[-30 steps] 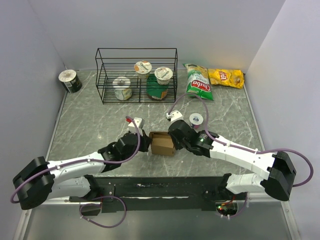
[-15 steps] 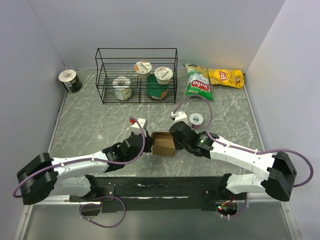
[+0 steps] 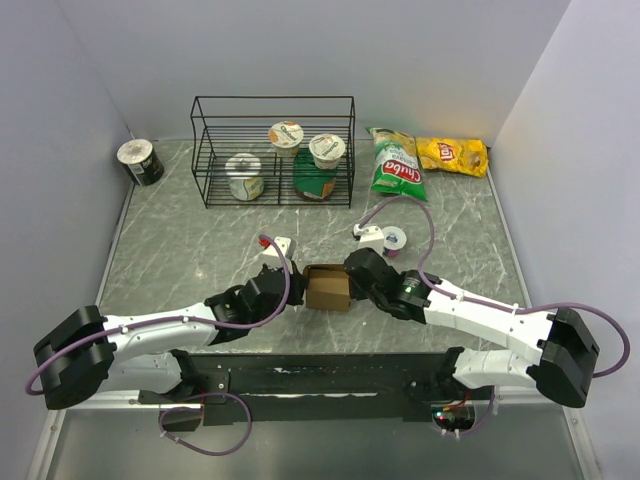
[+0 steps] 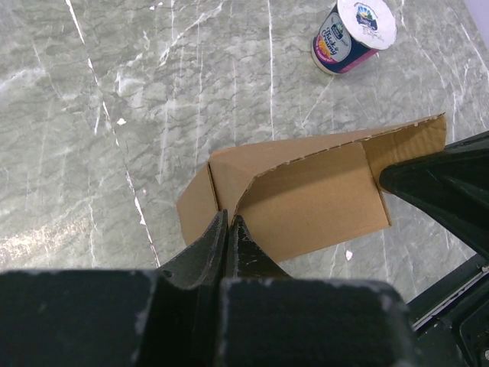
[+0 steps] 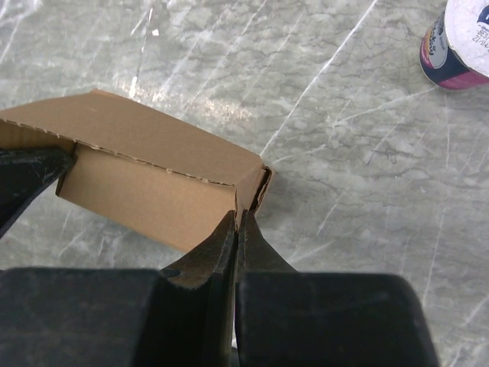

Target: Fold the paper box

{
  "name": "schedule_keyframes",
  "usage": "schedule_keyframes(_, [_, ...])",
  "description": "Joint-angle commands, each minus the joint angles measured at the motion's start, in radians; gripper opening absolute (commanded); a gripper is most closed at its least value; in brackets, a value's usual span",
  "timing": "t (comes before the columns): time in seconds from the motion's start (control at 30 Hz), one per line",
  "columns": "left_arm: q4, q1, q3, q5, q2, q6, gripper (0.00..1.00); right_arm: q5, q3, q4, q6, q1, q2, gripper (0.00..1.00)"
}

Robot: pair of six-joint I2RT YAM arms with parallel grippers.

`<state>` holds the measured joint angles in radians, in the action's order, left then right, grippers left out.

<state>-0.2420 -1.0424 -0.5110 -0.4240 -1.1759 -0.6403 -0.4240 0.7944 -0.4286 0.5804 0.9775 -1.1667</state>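
Now the plain brown cardboard paper box [image 3: 327, 287] sits partly folded on the grey marble-patterned counter [image 3: 180, 240], around the middle and towards the near edge, between the two arms. The left gripper [image 3: 297, 291] meets its left side and the right gripper [image 3: 351, 283] its right side.

In the left wrist view the left gripper [image 4: 231, 220] has its fingers together, clamped on the thin corrugated edge of a raised wall of the paper box [image 4: 306, 199]. In the right wrist view the right gripper [image 5: 238, 218] is likewise pinched shut on the end flap at a corner of the paper box [image 5: 153, 153].

A small white-lidded yogurt cup [image 3: 396, 240] stands just behind the right gripper, apart from the box. A black wire rack [image 3: 272, 98] holding more cups stands along the far edge.
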Motion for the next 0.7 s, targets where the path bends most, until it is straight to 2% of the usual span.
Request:
schedule_keyframes(0.0, [0.101, -0.025, -0.011, 0.077, -0.025, -0.035, 0.01, 0.022, -0.038, 0.014, 0.039, 0.01, 0.004, 0.0])
schedule_keyframes(0.33, [0.155, -0.025, -0.044, 0.039, -0.033, -0.055, 0.01, -0.013, -0.047, -0.044, 0.032, 0.012, 0.01, 0.0])
schedule_keyframes(0.67, [0.161, -0.024, -0.049, 0.031, -0.033, -0.075, 0.01, 0.008, -0.098, -0.03, 0.068, 0.027, 0.006, 0.0])
